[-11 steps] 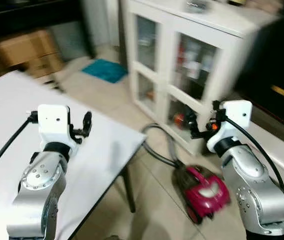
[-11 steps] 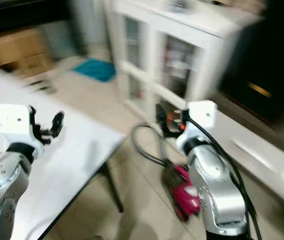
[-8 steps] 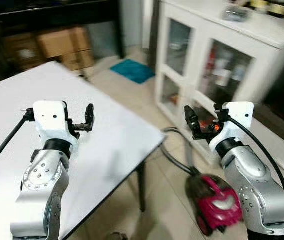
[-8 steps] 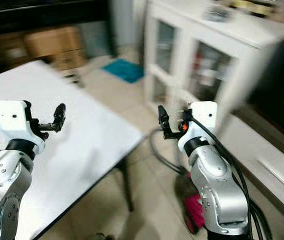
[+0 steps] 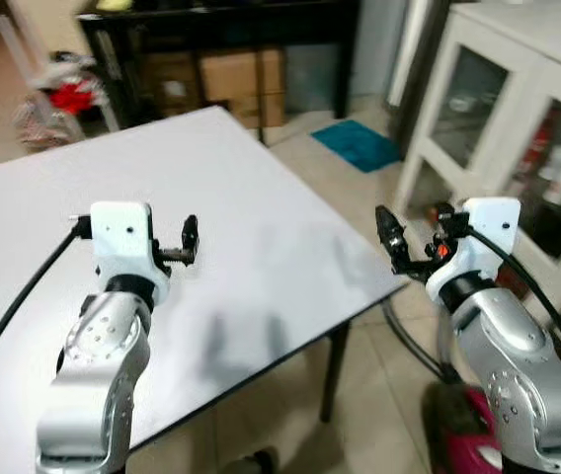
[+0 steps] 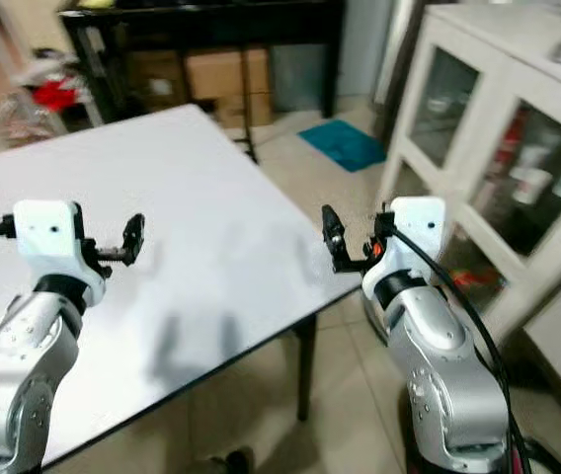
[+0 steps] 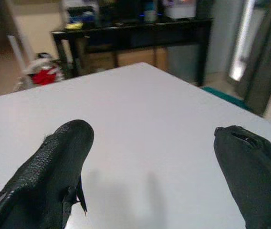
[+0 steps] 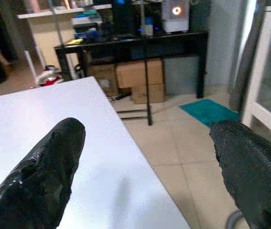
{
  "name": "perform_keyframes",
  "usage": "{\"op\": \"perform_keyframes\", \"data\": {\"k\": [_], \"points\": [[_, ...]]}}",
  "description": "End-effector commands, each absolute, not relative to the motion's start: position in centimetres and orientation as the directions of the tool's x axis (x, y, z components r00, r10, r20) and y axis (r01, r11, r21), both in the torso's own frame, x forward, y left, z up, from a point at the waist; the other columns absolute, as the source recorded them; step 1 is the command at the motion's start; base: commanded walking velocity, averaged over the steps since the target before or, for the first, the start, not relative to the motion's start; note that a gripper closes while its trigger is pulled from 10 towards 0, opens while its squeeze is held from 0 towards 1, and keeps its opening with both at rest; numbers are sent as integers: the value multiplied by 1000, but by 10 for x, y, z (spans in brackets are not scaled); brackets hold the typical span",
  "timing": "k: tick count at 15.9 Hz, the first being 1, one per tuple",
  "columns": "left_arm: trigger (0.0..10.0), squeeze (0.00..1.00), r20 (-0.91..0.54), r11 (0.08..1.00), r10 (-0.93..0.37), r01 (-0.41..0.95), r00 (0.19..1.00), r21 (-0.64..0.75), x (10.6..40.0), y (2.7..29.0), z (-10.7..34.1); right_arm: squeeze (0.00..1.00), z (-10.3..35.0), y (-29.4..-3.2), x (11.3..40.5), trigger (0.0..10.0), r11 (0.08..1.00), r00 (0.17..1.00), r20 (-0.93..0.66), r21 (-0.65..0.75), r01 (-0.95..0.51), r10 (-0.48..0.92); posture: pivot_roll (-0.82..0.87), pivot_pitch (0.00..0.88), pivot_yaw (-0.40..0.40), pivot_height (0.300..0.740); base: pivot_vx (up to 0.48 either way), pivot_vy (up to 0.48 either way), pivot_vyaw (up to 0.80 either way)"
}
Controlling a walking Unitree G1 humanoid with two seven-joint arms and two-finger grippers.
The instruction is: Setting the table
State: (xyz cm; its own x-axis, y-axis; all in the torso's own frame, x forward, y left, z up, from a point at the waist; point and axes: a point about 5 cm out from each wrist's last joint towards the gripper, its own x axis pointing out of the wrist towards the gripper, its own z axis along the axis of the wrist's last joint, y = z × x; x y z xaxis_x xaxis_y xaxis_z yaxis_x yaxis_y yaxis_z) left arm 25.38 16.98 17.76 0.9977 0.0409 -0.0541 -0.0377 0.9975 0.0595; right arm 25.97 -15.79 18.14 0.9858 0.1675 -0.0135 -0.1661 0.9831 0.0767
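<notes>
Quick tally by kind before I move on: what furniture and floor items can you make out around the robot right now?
White table: 1
White glass-door cabinet: 1
Black shelf unit: 1
Cardboard boxes: 3
Teal mat: 1
Red vacuum cleaner: 1
Total: 8

Cardboard boxes (image 5: 221,74) sit under a black desk (image 5: 211,25), near a teal mat (image 5: 360,145) and white cabinet (image 5: 518,118).

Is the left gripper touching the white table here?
Apart. In the left eye view the left gripper hangs above the white table, its shadow falling separately on the surface below.
</notes>
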Motion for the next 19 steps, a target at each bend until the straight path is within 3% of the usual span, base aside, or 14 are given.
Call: {"op": "perform_keyframes", "data": {"k": [1, 14, 19], "points": [[10000, 0, -56, 994, 43, -37, 997, 104, 254, 168, 177, 1000, 185, -160, 261, 10000, 986, 987, -6, 63, -157, 158, -133, 0, 45, 740, 0, 0, 800], [10000, 0, -57, 995, 4, 2, 998, 102, 258, 163, 180, 1000, 179, -159, 263, 10000, 986, 986, -43, 61, -158, 161, -136, 0, 40, 740, 0, 18, 798], [10000, 0, -55, 994, -1, 6, 998, 105, 258, 163, 180, 1000, 180, -157, 263, 10000, 984, 986, -30, 68, -164, 167, -135, 0, 38, 740, 0, 286, 108]]}}
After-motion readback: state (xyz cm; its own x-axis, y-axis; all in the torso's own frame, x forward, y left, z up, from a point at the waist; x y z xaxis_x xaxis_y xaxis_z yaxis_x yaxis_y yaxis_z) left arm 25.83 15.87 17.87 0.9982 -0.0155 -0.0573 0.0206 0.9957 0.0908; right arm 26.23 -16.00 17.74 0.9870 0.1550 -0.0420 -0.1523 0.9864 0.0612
